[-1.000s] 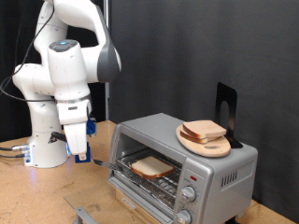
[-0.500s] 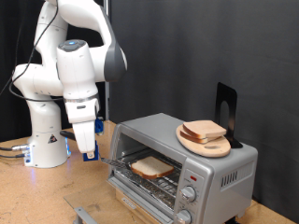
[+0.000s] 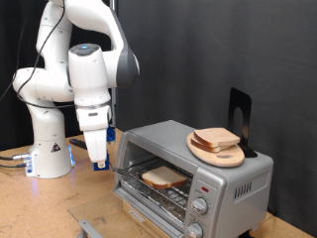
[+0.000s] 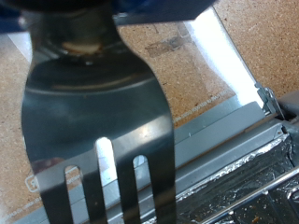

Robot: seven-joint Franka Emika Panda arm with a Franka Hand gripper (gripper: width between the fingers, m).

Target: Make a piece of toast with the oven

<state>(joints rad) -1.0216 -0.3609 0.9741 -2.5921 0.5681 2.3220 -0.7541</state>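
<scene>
The silver oven (image 3: 223, 183) stands at the exterior view's right with its glass door (image 3: 99, 224) folded down open. The piece of toast (image 3: 161, 178) lies on the wire rack inside. My gripper (image 3: 97, 161) hangs just left of the oven opening, shut on a metal spatula (image 3: 117, 170) whose blade points at the rack's front edge. In the wrist view the spatula (image 4: 98, 107) fills the picture, held under the gripper (image 4: 93, 11), above the open door (image 4: 220, 70).
A round wooden board (image 3: 217, 151) with other bread slices (image 3: 215, 138) sits on top of the oven. A black stand (image 3: 239, 117) rises behind it. The robot base (image 3: 48, 149) stands at the left on the wooden table (image 3: 30, 203).
The arm has swung right towards the oven, carrying the spatula; its blade now reaches the front of the rack. The toast has shifted slightly right.
</scene>
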